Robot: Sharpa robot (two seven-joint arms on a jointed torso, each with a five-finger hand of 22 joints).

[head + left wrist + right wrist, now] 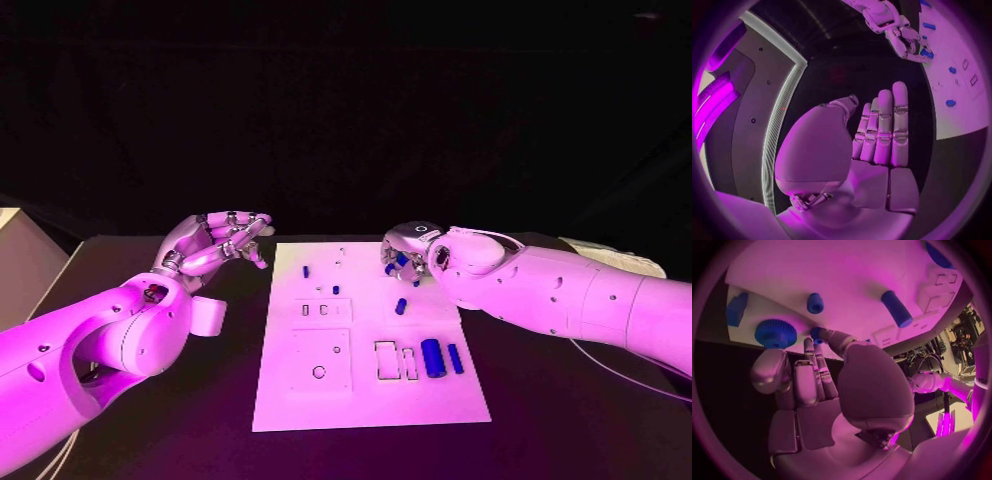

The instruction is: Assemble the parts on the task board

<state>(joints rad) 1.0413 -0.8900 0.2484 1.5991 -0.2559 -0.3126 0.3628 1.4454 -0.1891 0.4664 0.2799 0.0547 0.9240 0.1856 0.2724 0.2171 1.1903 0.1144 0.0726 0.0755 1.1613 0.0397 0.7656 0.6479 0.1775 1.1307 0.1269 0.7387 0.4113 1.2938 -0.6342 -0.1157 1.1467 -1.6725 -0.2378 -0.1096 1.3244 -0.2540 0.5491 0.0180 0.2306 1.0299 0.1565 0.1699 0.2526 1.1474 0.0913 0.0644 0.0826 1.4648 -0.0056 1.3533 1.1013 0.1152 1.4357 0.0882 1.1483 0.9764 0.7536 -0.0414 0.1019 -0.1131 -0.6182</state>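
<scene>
Right robot hand (408, 250) fingertips on board (361, 400) peg (817, 333), grasp unclear; left robot hand (216, 240) empty, raised.

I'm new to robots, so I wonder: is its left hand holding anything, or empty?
Empty. The left hand hovers beside the task board with fingers extended and nothing in the palm.
</scene>
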